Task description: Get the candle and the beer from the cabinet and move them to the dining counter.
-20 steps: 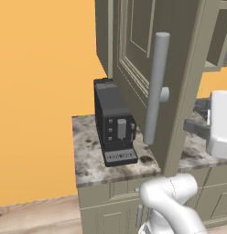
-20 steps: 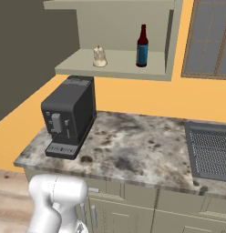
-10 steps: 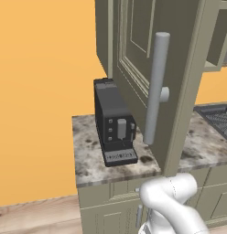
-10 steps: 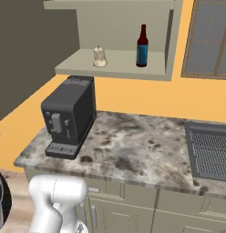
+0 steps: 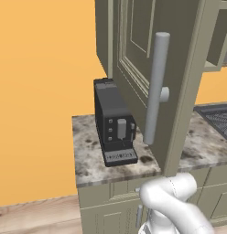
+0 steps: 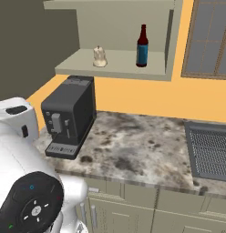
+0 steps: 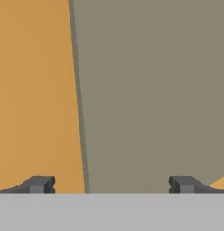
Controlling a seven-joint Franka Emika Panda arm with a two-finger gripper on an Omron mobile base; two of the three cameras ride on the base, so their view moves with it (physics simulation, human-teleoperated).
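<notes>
Gripper [image 7: 111, 185] gapes wide, empty — nothing between the jaws. Candle [image 6: 100, 57] and beer [image 6: 142, 47] stand well apart on the cabinet [image 6: 115, 64] shelf; glass likely slick, fragile — grip its body.

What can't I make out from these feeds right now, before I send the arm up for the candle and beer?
- Shelf interior with its contents: left base view, screened by the open cabinet door.
- Beer label: right base view, too small to read.
- Candle: right base view, too small for detail.
- Anything ahead of the pincer: hand view, flat wall and cabinet surface; jaws wide open, nothing between.
- Grated panel: cut off by the right edge.
</notes>
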